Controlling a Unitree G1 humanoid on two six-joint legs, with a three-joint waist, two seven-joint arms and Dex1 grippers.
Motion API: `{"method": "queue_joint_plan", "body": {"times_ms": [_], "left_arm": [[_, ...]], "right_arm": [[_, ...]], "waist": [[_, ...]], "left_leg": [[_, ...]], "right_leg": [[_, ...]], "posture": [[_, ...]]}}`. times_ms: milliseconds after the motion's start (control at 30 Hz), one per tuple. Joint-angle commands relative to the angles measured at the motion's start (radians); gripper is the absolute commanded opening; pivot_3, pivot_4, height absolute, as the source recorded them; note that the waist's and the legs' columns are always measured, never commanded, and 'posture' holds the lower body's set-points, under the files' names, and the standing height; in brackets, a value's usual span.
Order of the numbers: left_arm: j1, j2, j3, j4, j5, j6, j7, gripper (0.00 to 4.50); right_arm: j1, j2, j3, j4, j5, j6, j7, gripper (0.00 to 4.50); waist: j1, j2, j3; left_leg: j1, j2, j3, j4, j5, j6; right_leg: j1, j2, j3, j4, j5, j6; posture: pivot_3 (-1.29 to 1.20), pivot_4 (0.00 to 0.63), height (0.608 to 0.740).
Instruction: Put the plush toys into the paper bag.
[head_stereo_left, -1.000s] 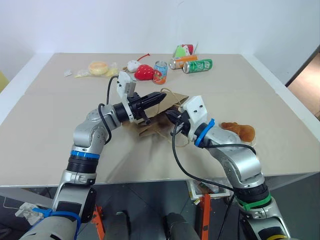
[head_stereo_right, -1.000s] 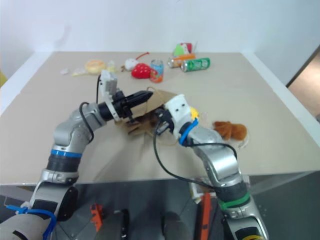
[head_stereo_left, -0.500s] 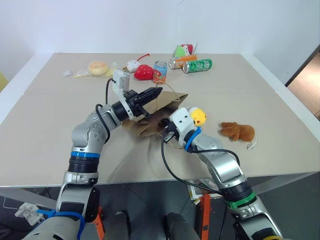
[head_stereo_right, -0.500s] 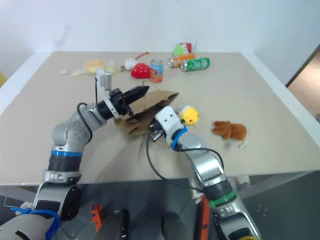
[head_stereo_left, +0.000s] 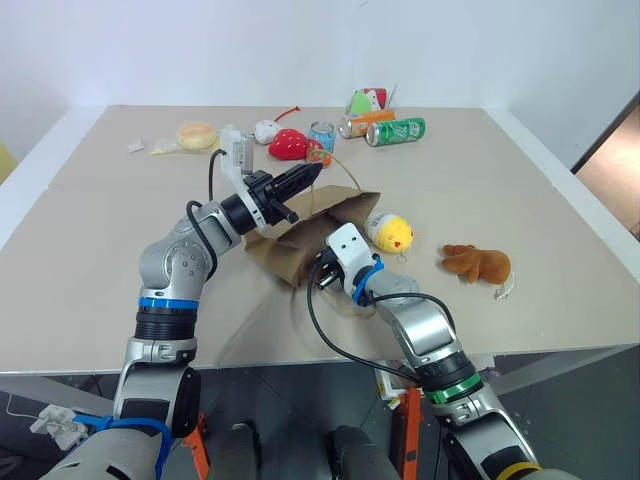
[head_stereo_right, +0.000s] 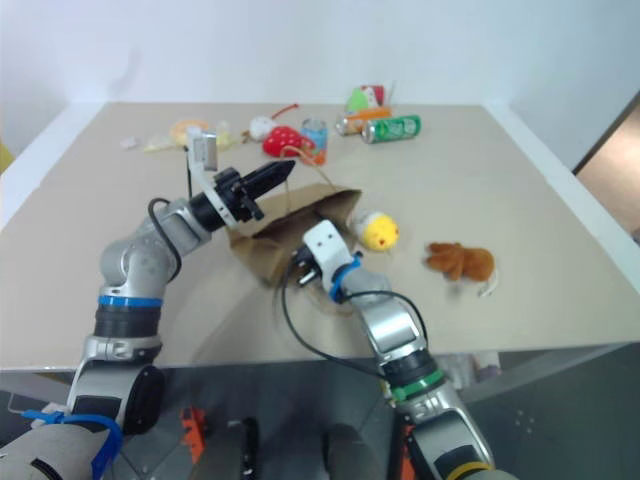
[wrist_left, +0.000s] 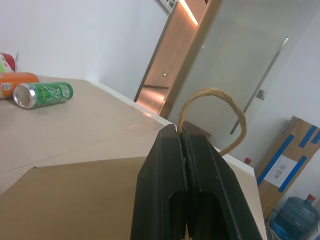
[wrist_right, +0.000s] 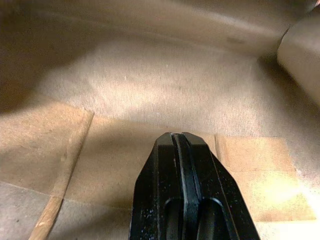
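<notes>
From the head views the paper bag (head_stereo_left: 310, 235) lay on its side near the middle of the counter (head_stereo_left: 90, 260), its mouth turned toward the robot's right, with the yellow chick (head_stereo_left: 393, 233) just beside the mouth on the counter and the brown furry toy (head_stereo_left: 480, 263) lying apart, farther to the right. Along the far edge sat a green can (head_stereo_left: 397, 131), an orange can (head_stereo_left: 360, 124), a blue can (head_stereo_left: 320, 141), a red strawberry toy (head_stereo_left: 288, 145) and a yellowish bun-like toy (head_stereo_left: 196, 135). The left wrist view added what the head views could not make plain: the left claw (wrist_left: 181, 131) was pressed shut on the bag's twisted-paper handle (wrist_left: 220, 107), whose loop arched up just past the fingertips, with the flat brown side of the bag below and the green can lying beyond. The right wrist view showed the right claw (wrist_right: 179, 137) with its fingers closed together and nothing between them, its tip inside the bag, surrounded by brown paper walls and a folded seam. In the head views the right claw (head_stereo_left: 322, 272) reached into the bag's mouth, while the left claw (head_stereo_left: 305, 178) held the handle raised above the bag's upper edge.
</notes>
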Motion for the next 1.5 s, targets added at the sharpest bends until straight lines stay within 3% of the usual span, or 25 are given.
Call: {"method": "queue_joint_plan", "body": {"times_ms": [33,400,1167,1400,1433,1500], "left_arm": [[-0.013,-0.001,-0.003,-0.071,0.036,-0.1,-0.011,0.0],[0.057,-0.01,-0.076,-0.259,0.106,-0.316,-0.084,0.0],[0.116,-0.013,-0.084,-0.164,0.175,-0.454,-0.079,0.0],[0.147,-0.005,-0.101,-0.17,0.192,-0.472,-0.103,0.0],[0.148,-0.001,-0.101,-0.167,0.194,-0.476,-0.109,0.0],[0.145,0.014,-0.093,-0.16,0.193,-0.482,-0.125,0.0]], "right_arm": [[-0.027,0.0,-0.024,-0.024,-0.002,0.027,0.003,0.04],[-0.033,0.026,-0.073,-0.041,0.029,0.077,-0.009,0.04],[-0.001,0.018,-0.098,-0.102,0.086,0.075,0.054,0.04],[0.013,0.009,-0.211,-0.289,0.297,0.106,0.183,0.04],[0.017,-0.001,-0.236,-0.319,0.332,0.12,0.2,0.63],[0.034,-0.034,-0.291,-0.393,0.412,0.169,0.232,1.32]], "waist": [[0.0,0.0,0.0],[0.0,0.0,0.0],[0.0,0.0,0.0],[0.0,0.0,0.0],[0.0,0.0,0.0],[0.001,0.0,0.0]], "left_leg": [[0.0,0.0,0.0,0.0,0.0,0.0],[0.0,0.0,0.0,-0.001,0.0,0.0],[-0.001,0.0,0.0,0.0,0.0,0.0],[-0.001,0.0,0.0,-0.001,0.0,0.0],[-0.001,0.0,0.0,-0.001,0.0,0.0],[-0.001,0.0,0.0,-0.002,0.0,0.0]], "right_leg": [[0.0,0.0,0.0,0.0,0.0,0.0],[-0.001,0.0,0.0,0.0,0.0,0.0],[-0.001,0.0,0.0,0.0,-0.002,-0.003],[-0.001,0.0,0.0,0.0,-0.001,0.0],[-0.001,0.0,0.0,0.0,-0.001,0.0],[-0.001,0.0,0.0,0.0,-0.002,-0.001]], "posture": [[0.0,0.15,0.74],[0.0,0.15,0.74],[0.0,0.15,0.74],[0.0,0.15,0.74],[0.0,0.15,0.74],[0.0,0.15,0.74]]}}
